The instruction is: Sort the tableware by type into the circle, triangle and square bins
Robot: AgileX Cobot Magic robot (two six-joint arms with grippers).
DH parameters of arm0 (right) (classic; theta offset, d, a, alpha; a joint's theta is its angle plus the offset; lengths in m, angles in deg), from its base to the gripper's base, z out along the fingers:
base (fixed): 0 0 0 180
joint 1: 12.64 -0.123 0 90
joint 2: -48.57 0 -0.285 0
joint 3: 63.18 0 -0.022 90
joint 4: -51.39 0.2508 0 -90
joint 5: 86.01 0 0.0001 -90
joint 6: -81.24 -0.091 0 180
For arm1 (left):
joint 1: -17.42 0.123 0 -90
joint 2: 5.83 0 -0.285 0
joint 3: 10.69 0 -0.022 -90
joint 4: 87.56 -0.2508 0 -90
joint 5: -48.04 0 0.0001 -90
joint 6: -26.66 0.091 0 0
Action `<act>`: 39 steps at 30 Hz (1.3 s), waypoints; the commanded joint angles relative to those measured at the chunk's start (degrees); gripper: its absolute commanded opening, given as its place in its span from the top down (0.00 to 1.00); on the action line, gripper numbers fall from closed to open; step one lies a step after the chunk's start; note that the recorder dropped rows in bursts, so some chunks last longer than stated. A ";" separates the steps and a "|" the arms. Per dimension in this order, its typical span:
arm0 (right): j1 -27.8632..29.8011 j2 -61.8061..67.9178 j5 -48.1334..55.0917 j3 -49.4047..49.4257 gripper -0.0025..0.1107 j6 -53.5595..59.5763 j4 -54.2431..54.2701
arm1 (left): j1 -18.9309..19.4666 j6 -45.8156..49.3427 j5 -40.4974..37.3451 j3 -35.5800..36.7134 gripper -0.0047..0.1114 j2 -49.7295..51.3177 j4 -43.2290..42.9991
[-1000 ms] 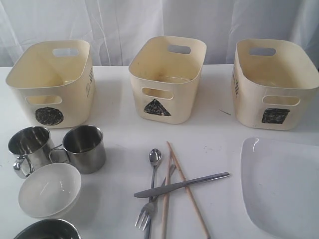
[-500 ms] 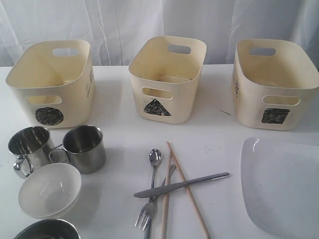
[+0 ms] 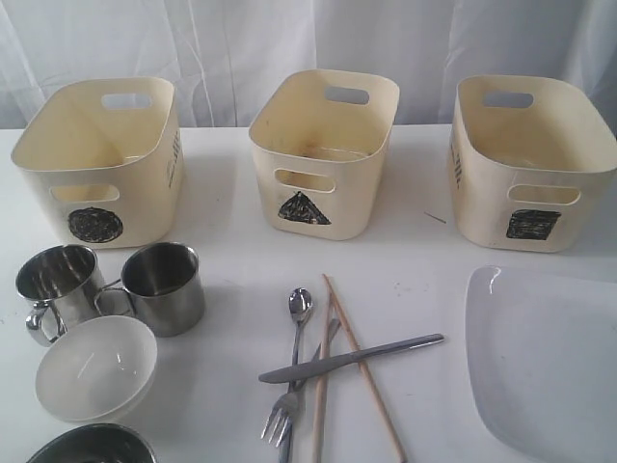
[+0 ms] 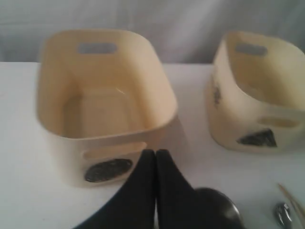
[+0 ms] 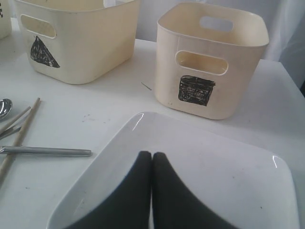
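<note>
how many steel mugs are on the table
2. The left mug stands upright in front of the circle bin; the right mug stands beside it. More could lie beyond the exterior view's lower edge.

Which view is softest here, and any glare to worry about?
Left wrist view is softest: the circle bin and triangle bin are both blurred. Right wrist view is sharp, with small glints on the plate rim. Exterior view is evenly lit with faint shadows; the steel mugs show bright reflections.
</note>
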 commanded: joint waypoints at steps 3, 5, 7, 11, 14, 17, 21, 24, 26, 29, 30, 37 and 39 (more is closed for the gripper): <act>0.42 -0.38 -0.17 0.14 0.98 -0.05 0.07 | -0.19 0.93 -8.07 -0.33 0.96 -5.21 -1.28; 0.42 -0.38 -0.17 0.14 0.98 -0.05 0.07 | -0.19 0.37 -6.41 -0.33 0.96 -7.87 1.50; 0.42 -0.38 -0.17 0.14 0.98 -0.05 0.07 | -0.19 0.55 -4.51 -0.33 0.96 -10.37 2.64; 0.42 -0.38 -0.17 0.14 0.98 -0.05 0.07 | -0.19 0.97 -4.37 -0.33 0.96 -13.91 2.64; 0.42 -0.38 -0.17 0.14 0.98 -0.05 0.07 | -0.19 0.97 -11.43 -0.33 0.96 -16.90 -0.52; 0.42 -0.38 -0.17 0.14 0.98 -0.05 0.07 | -0.19 -2.36 -16.10 -0.33 0.96 -21.76 -7.35; 0.42 -0.38 -0.17 0.14 0.98 -0.05 0.07 | -0.19 -10.97 -11.80 -0.33 0.96 -30.76 -16.36; 0.42 -0.38 -0.17 0.14 0.98 -0.05 0.07 | -0.19 -16.99 -10.36 -0.33 0.96 -37.68 -25.77; 0.42 -0.38 -0.17 0.14 0.98 -0.05 0.07 | -0.19 -21.59 -11.53 -0.33 0.96 -41.85 -32.10; 0.42 -0.38 -0.17 0.14 0.98 -0.05 0.07 | -0.19 -28.07 -16.30 -0.33 0.96 -46.18 -43.00; 0.42 -0.38 -0.17 0.14 0.98 -0.05 0.07 | -0.19 -30.54 -18.22 -0.33 0.96 -47.01 -45.90; 0.42 -0.38 -0.17 0.14 0.98 -0.05 0.07 | 2.26 -63.51 -28.27 -0.33 0.96 -54.22 -72.49; 0.42 -0.38 -0.17 0.14 0.98 -0.05 0.07 | 3.71 -71.34 -31.35 -0.33 0.96 -56.04 -82.04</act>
